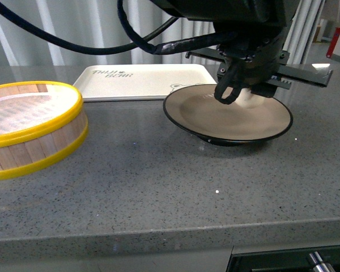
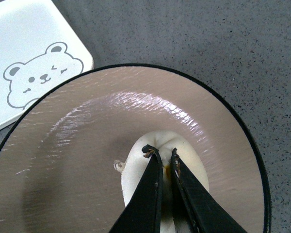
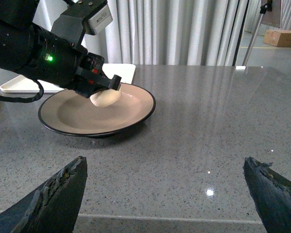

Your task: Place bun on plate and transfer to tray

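The cream-white bun [image 2: 186, 160] is pinched between my left gripper's [image 2: 161, 153] black fingers over the inside of the plate [image 2: 77, 160], towards its far right part in the front view. It also shows in the front view [image 1: 250, 97] and the right wrist view [image 3: 105, 97]. The plate [image 1: 215, 116] stands on the grey counter just in front of the cream-white tray [image 1: 141, 79]. The left arm [image 1: 243, 51] hides most of the bun from the front. My right gripper [image 3: 167, 191] is open and empty, low over the counter, well clear of the plate [image 3: 82, 119].
A yellow-rimmed round wooden steamer [image 1: 28, 127] stands at the left. The tray's bear-face corner [image 2: 36, 75] lies right beside the plate's rim. The counter's front edge [image 1: 170, 232] runs across the near side. Curtains hang behind.
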